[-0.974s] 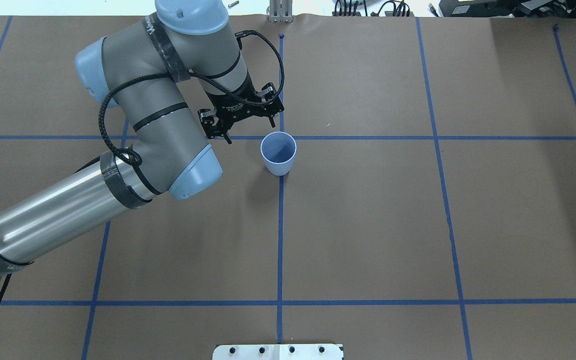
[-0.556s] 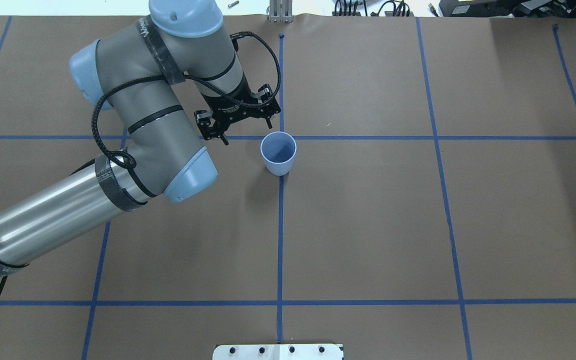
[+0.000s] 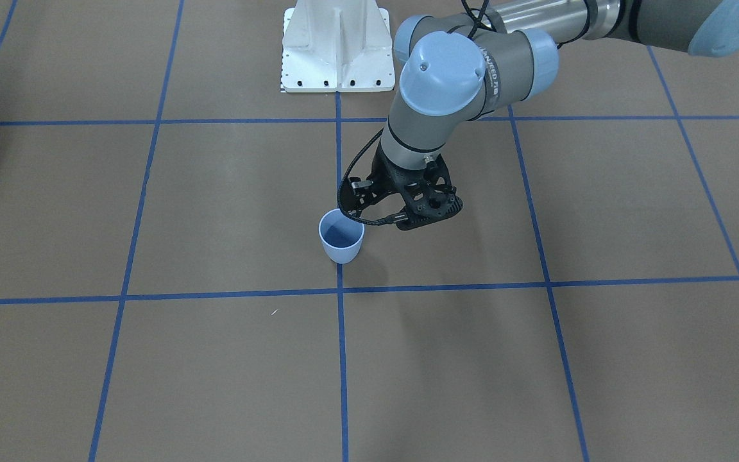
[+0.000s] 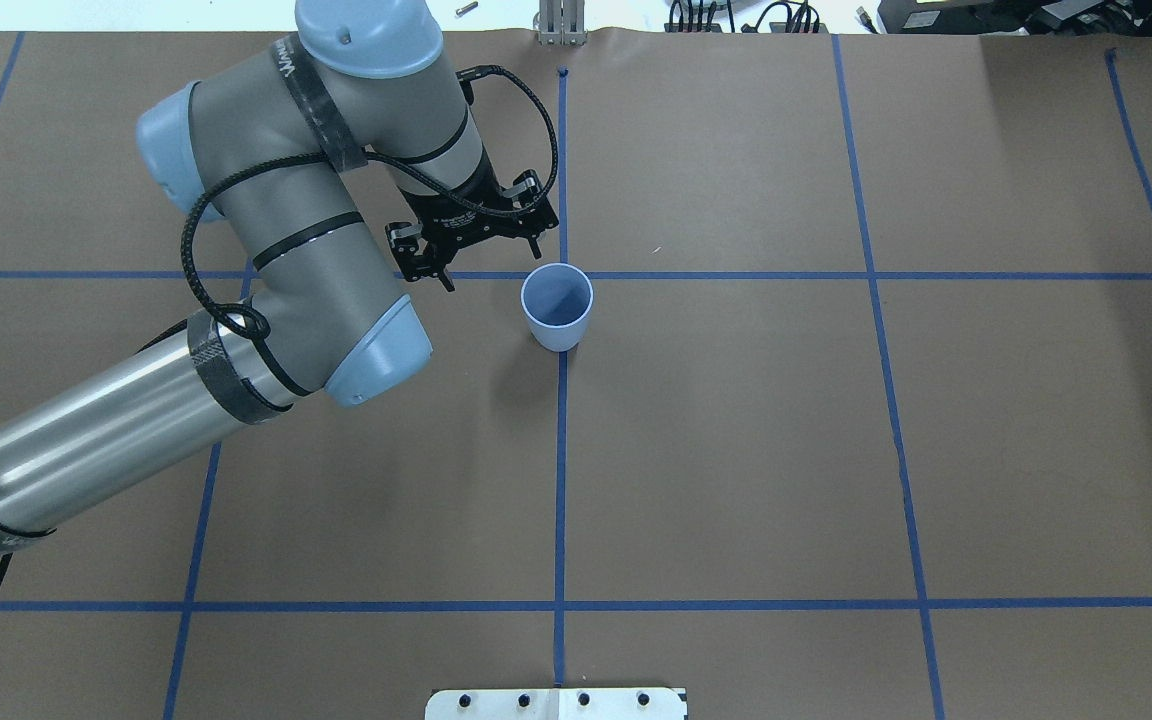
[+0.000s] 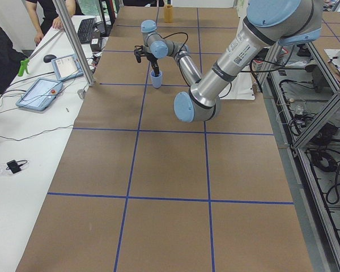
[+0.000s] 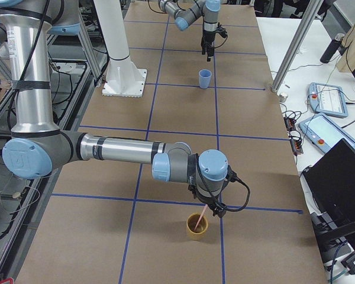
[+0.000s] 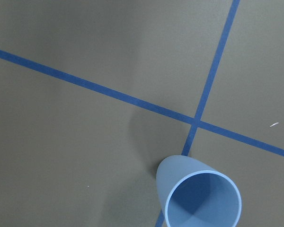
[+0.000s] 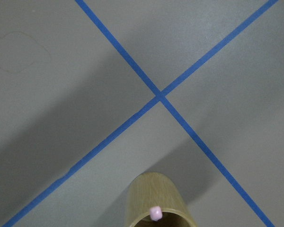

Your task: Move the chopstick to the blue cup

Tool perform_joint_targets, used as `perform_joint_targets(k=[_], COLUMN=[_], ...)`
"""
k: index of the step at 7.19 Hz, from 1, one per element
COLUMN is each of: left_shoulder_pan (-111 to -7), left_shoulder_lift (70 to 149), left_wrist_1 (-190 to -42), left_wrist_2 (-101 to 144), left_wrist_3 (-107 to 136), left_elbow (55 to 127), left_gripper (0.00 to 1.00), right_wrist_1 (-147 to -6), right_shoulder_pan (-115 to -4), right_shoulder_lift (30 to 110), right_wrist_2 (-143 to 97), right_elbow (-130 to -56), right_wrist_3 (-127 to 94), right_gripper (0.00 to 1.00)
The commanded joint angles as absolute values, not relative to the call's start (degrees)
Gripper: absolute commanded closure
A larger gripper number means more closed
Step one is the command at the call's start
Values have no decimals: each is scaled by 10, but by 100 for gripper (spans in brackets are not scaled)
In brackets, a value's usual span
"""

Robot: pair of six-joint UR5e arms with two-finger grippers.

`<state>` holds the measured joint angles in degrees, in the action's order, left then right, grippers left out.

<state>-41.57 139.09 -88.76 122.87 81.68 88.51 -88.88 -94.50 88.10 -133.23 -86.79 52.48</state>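
Right-end side view and right wrist camera showing what overhead view is cutting off: pink chopstick leaning in tan cup, near right-end edge of table. Right gripper hanging just above tan cup, chopstick top reaching up to it; fingers wide apart, not clamping. Overhead showing left gripper hovering just beside blue cup, mid-table, away from all edges; fingers standing wide apart, holding nothing, touching nothing.

Left end effector — jaws apart, pointing down
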Motion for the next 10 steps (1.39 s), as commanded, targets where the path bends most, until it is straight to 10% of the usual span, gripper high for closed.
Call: perform_joint_targets(k=[1,4,10], left_shoulder_pan=[-416,-416,-415], left_shoulder_lift=[1390,1390,1390], left_wrist_1=[-889,-889,-889], left_wrist_2=[1229,1229,1229], left_wrist_3=[817,817,817], left_elbow=[885,885,885], left_gripper=[1,2,1], right_wrist_1=[-888,-889,-887], right_shoulder_pan=[-932,-911,-911], right_shoulder_lift=[871,867,872], right_wrist_2=[-1327,-1325,-1310], right_elbow=[-852,-844,-847], right_wrist_3=[525,523,529], right_gripper=[2,7,53])
